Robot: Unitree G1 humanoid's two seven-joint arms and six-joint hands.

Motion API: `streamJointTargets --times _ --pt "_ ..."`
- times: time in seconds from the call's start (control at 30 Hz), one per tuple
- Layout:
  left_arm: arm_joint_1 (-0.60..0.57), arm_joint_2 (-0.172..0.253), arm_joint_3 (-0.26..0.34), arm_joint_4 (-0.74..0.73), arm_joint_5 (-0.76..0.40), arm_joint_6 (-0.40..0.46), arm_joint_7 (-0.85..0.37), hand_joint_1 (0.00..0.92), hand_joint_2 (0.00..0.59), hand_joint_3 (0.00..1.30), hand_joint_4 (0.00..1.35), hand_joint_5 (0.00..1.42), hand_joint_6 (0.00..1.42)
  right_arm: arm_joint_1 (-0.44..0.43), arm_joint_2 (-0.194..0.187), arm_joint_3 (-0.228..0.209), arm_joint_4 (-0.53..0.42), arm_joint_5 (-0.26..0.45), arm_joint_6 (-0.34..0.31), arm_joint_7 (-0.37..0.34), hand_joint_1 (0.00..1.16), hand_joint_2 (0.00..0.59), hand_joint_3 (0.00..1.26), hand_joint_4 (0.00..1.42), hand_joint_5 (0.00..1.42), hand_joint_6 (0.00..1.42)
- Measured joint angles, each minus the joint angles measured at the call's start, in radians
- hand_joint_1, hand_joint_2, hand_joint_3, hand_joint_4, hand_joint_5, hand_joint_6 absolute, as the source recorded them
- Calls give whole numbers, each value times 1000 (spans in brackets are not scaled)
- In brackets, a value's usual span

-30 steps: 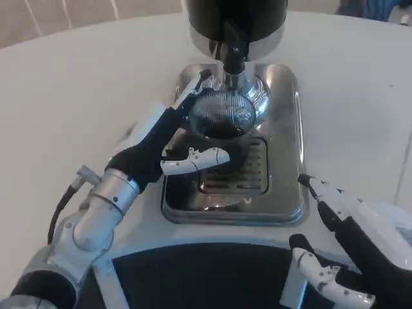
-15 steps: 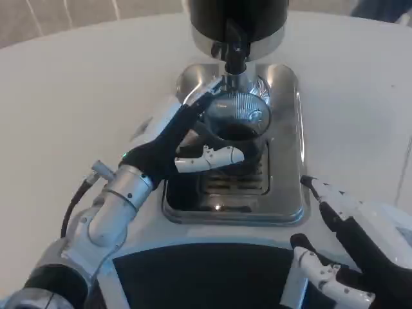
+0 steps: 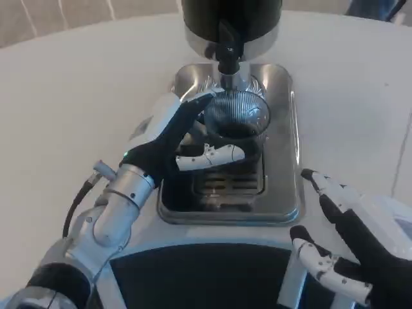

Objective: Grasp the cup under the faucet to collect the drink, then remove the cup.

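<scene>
Your left hand [image 3: 172, 143] is reaching in from the lower left, and it's wrapping the cup [image 3: 235, 123]: the upper fingers [image 3: 193, 103] are lying along the cup's left side while a lower white one is crossing in front of it, so you're gripping it. The cup is held upright above the steel tray [image 3: 283, 138], directly under the faucet [image 3: 228, 56], with dark drink showing inside its ribbed wall. Just in front of the cup, the slotted grille [image 3: 230, 183] of the tray is catching a little light. The dispenser [image 3: 232, 22] is rising dark and round at the top of the view, behind the tray. The tray is sitting on the white bench [image 3: 77, 90]. Moving right, your right hand [image 3: 354, 248] is hovering well above the bench at the tray's lower right corner, well apart from the cup. Its fingers [image 3: 327, 188] are spreading wide, one pointing up toward the tray, another jutting left near the bottom edge, and they're holding nothing.
</scene>
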Motion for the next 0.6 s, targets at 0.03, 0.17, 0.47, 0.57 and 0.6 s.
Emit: streamJointTargets --times 0.03,0.17,0.47,0.57,0.6 --pt "0 0 0 0 4 3 13 411 103 457 505 787 1021 -5 6 0 2 -4 2 4 368 535 0 0 0 0" --pt "6 0 0 -1 23 4 59 427 105 550 602 861 1108 -13 15 1 4 -15 4 13 377 537 0 0 0 0" --pt "16 -4 3 0 34 8 138 470 107 744 800 1055 1260 3 23 -4 4 -19 5 14 408 525 3 0 0 1" --pt "21 -9 4 0 34 8 152 486 111 797 853 1118 1298 15 26 -5 4 -19 5 14 411 526 4 0 0 1" --pt "24 -10 5 0 34 8 156 503 117 833 886 1153 1312 16 28 -5 4 -19 5 14 412 526 4 0 0 1"
